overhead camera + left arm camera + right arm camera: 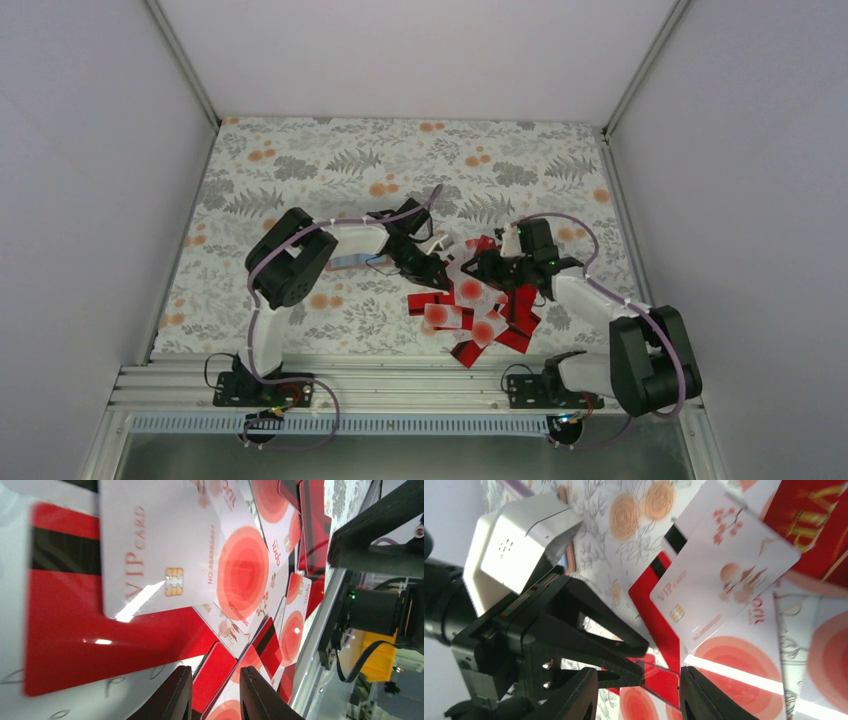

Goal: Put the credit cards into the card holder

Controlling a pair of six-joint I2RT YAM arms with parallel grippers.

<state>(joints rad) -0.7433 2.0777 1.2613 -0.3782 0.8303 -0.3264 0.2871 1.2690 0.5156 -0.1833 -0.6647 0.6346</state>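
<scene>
The credit cards (pixel 478 312), red ones and white ones with a red blot, lie in an overlapping pile right of centre. My left gripper (pixel 440 270) is low at the pile's left edge. In its wrist view its jaws (pixel 215 672) stand a narrow gap apart, with a red card (pixel 223 659) in the gap touching neither finger. My right gripper (pixel 472 270) faces it from the right. Its jaws (pixel 638 672) are part open, with the left gripper's tip and a red card (pixel 665 680) beyond them. The card holder (pixel 348 262) is mostly hidden under the left arm.
A white VIP card (pixel 150 545) lies on a red card with a black stripe (pixel 75 605) just ahead of the left fingers; it also shows in the right wrist view (pixel 724 580). The floral tablecloth (pixel 330 160) covers the table, with white walls on three sides.
</scene>
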